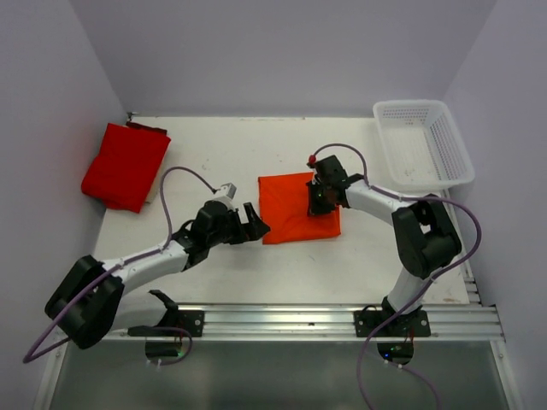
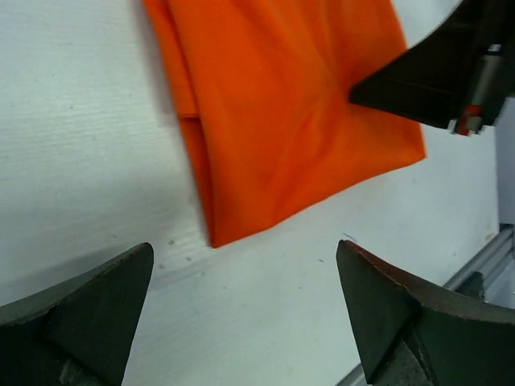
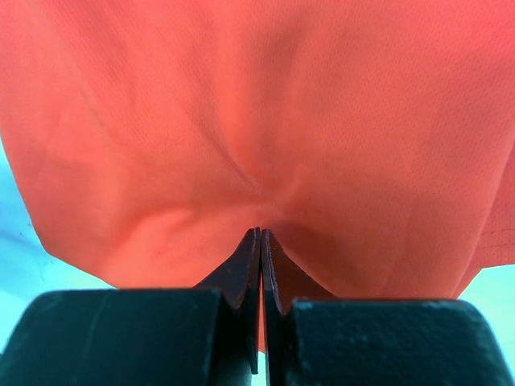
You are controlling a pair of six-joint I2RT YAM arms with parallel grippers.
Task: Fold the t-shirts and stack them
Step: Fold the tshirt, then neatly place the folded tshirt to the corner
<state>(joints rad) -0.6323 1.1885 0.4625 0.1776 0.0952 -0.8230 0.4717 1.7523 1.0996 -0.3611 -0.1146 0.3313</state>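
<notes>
The bright orange cloth t-shirt (image 1: 286, 209) lies folded into a flat rectangle in the middle of the worktop (image 1: 231, 154), puckered where my right end effector (image 1: 318, 203) pinches it. The deeper red cloth t-shirt (image 1: 126, 165) lies folded at the far left corner.

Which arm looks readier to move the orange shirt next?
Right, probably. The right gripper is shut on the orange shirt, puckering the cloth, while the left gripper is open beside the shirt's edge, gripping nothing.
</notes>
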